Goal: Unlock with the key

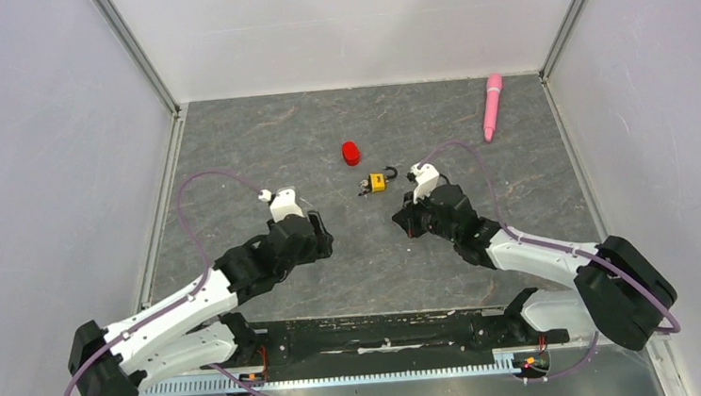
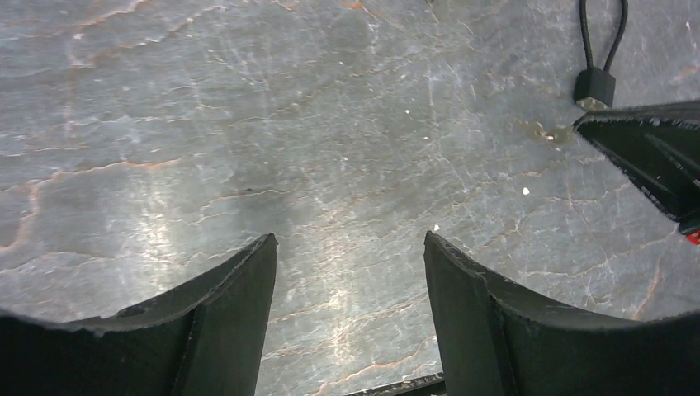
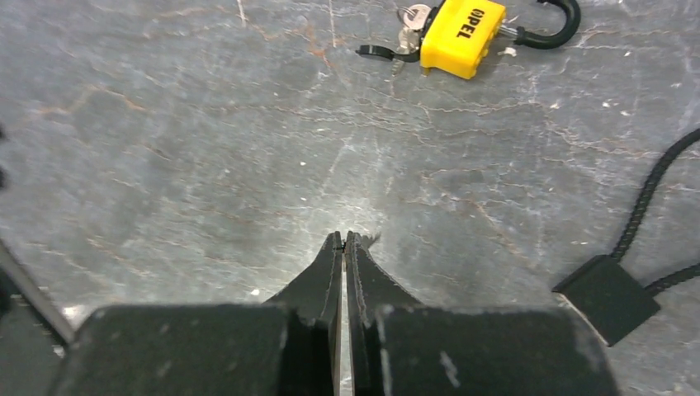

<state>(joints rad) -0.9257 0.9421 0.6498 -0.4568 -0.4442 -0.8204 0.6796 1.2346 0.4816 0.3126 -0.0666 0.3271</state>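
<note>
Up top, mid counter (image 1: 258,148): key (image 1: 365,188) at padlock (image 1: 379,182) base; right gripper (image 1: 399,217) nearer. L wrist: left gripper (image 2: 350,247) fingers (image 2: 223,313) wide, empty. R wrist: fingers pressed together, nothing held; key ahead-right, axis roughly crosswise.

1. Top view: bright, even, diffuse light from above. The walls (image 1: 43,184) are near white, and shadows under the arms (image 1: 185,306) on the table (image 1: 257,139) are faint and soft.
2. Top view: sharp throughout. Wall edges splay outward toward the corners.
3. Left wrist view: broad whitish glare across the table. The left gripper (image 2: 348,239) is almost black, with little surface detail.
4. Right wrist view: mild glare ahead of the right gripper (image 3: 342,239). The padlock (image 3: 461,37) is crisp, with legible lettering.
</note>
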